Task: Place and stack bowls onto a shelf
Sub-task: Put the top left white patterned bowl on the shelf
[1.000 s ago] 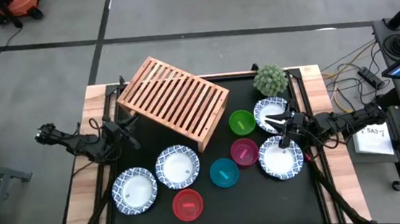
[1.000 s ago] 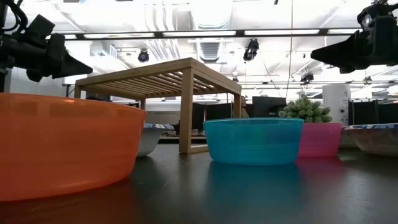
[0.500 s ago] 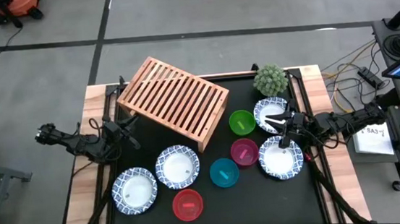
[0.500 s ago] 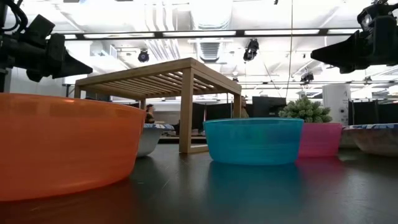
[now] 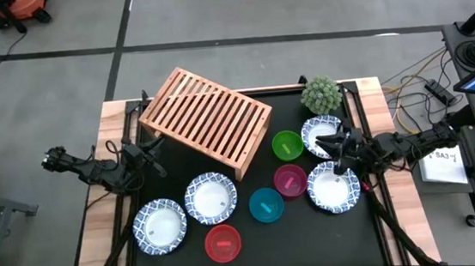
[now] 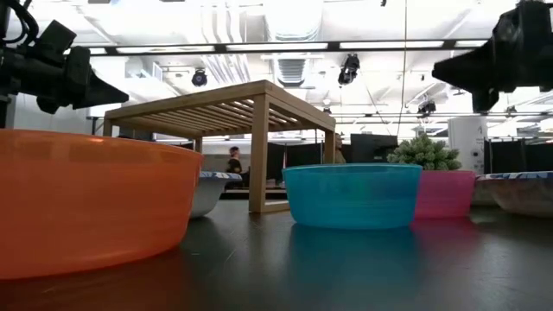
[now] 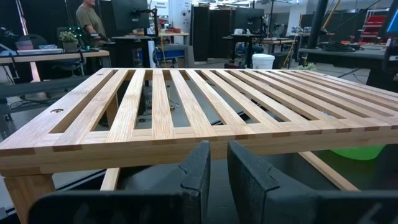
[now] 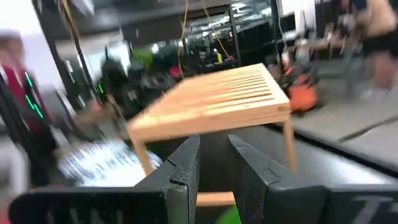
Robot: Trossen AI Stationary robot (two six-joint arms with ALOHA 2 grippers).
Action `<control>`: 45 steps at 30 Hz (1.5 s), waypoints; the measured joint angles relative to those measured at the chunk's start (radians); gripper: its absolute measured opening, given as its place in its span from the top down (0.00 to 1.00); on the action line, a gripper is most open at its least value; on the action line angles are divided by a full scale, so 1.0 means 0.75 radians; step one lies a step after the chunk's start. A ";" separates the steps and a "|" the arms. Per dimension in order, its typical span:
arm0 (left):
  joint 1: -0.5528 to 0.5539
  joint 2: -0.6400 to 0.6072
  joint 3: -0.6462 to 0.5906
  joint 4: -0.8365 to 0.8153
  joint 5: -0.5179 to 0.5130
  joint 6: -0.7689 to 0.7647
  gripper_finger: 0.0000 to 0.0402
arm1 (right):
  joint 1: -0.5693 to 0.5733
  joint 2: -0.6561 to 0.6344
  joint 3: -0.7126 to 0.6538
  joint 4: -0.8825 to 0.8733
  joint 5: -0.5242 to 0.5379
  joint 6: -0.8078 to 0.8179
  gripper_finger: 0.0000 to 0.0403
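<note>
The wooden slat shelf [image 5: 206, 118] stands on its legs at the table's far left. Four white bowls with blue rims [image 5: 159, 227] [image 5: 210, 197] [image 5: 333, 187] [image 5: 322, 134] and the green [image 5: 288, 144], magenta [image 5: 290, 180], teal [image 5: 266, 204] and red [image 5: 223, 243] bowls rest upright on the black mat. My left gripper [image 5: 154, 149] hovers shut by the shelf's left end, facing its slats [image 7: 186, 106]. My right gripper [image 5: 325, 147] hovers shut over the far-right white bowl, above the table [image 6: 445, 73], facing the shelf [image 8: 217, 102].
A small spiky green plant [image 5: 321, 95] stands at the far right corner. The bowls crowd the near and right parts of the mat. Bare mat lies between the shelf and the near-left bowls. A person stands in the room beyond the table [image 7: 90, 18].
My right gripper has risen a little and edged toward the table's right, over the far-right white bowl. No bowl has moved.
</note>
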 joint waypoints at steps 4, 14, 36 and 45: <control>0.000 0.000 0.000 0.000 0.000 0.000 0.91 | 0.000 0.000 0.000 0.005 -0.002 0.121 0.83; 0.000 0.000 0.000 0.000 0.000 0.000 0.91 | 0.000 0.000 0.000 0.125 -0.002 0.061 0.83; 0.001 0.000 -0.001 0.371 0.149 -0.497 0.91 | 0.000 0.001 0.124 0.192 0.005 -0.411 0.83; 0.000 0.034 0.125 0.425 0.413 -0.503 0.91 | 0.000 0.001 0.132 0.140 0.006 -0.388 0.83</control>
